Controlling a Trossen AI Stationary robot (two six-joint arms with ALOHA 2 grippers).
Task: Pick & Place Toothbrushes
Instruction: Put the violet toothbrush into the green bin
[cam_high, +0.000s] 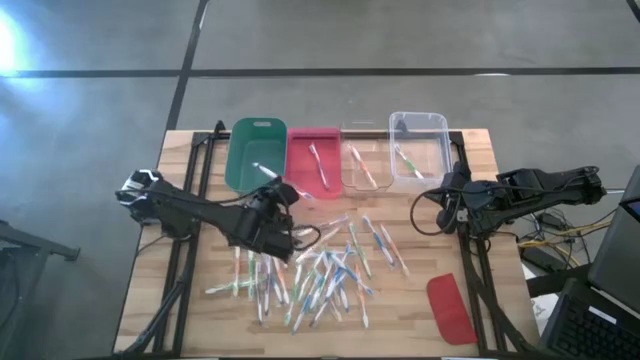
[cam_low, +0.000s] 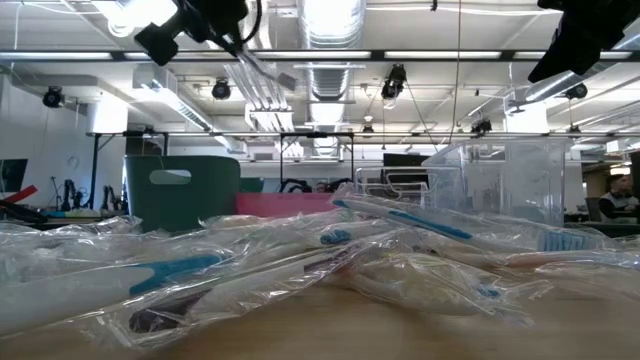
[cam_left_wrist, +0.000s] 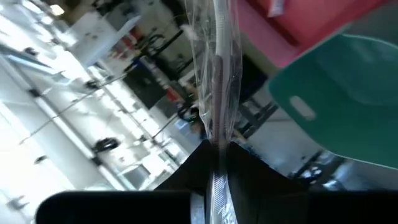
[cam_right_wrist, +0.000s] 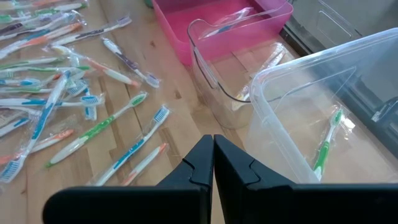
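Toothbrushes (cam_high: 320, 270) in clear plastic wrappers, with pale handles and green, blue or orange accents, are scattered in a loose heap on the middle of the wooden table (cam_high: 400, 320). One wrapped toothbrush (cam_left_wrist: 217, 81) is clamped between the narrowly set fingers of the left gripper (cam_high: 278, 192) and is held in the air, just in front of the dark green plastic bin (cam_high: 255, 152) and the pink plastic bin (cam_high: 313, 160). In the left wrist view its colour accent cannot be told.

Four bins are lined up side by side along the far edge of the table: the green one, the pink one with a toothbrush inside, a clear plastic bin (cam_high: 362, 165) holding an orange-accented brush, and a taller clear plastic tub (cam_high: 418, 148) in which a green-accented brush is seen.

The right gripper (cam_right_wrist: 213, 163) is closed on nothing, with its fingers pressed together, and is held above the table near the taller clear tub. A flat red oblong lid (cam_high: 450, 308) is laid on the table near its front right corner, apart from the heap.
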